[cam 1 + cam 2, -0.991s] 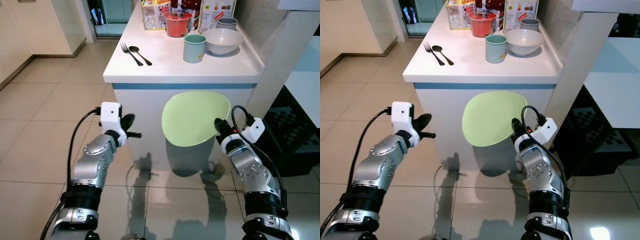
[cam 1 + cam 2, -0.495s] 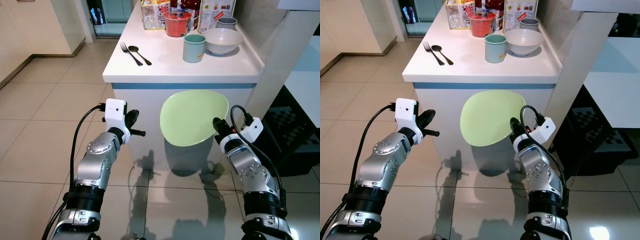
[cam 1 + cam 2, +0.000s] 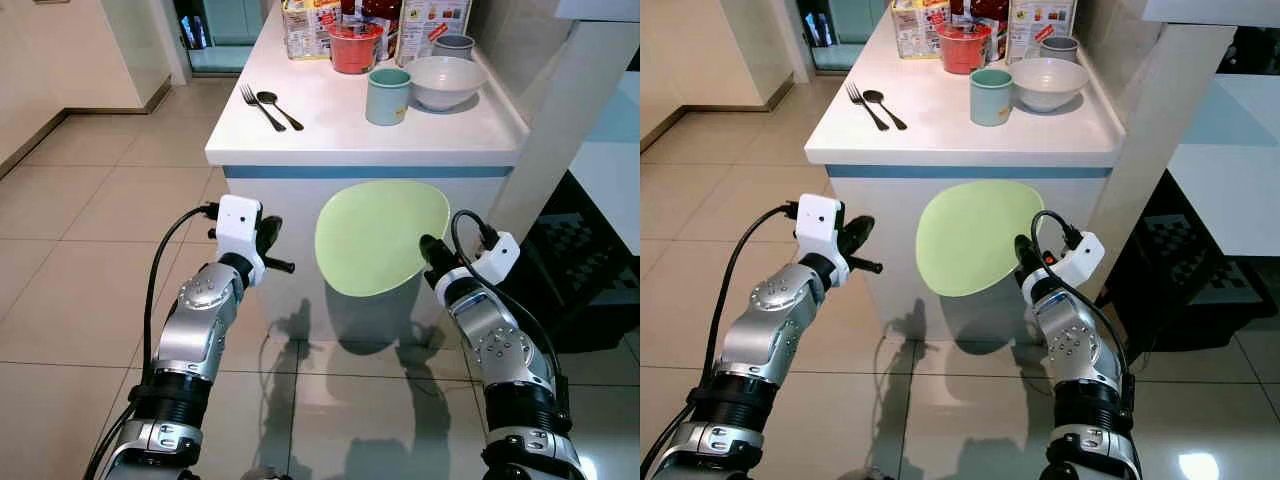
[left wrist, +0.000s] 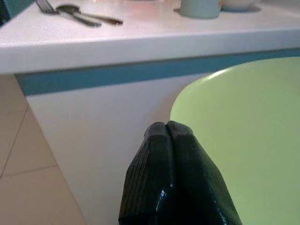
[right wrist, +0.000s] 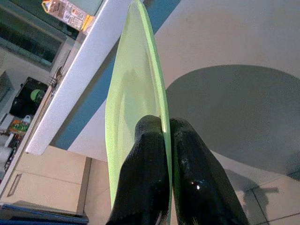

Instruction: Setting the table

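Pinched tight on the rim of the green plate point(image 3: 378, 236), the right gripper point(image 3: 430, 250) holds it tilted in front of the white counter point(image 3: 330, 125), below the top where a fork point(image 3: 262, 107), spoon point(image 3: 280, 110), mug point(image 3: 388, 96) and bowl point(image 3: 445, 81) sit, while the left gripper point(image 3: 268, 246) hangs beside the plate. From the left wrist, both black fingers point(image 4: 159, 178) press together on nothing, plate just beyond them. From the right wrist, two fingers point(image 5: 145, 173) squeeze the plate's thin edge between them.
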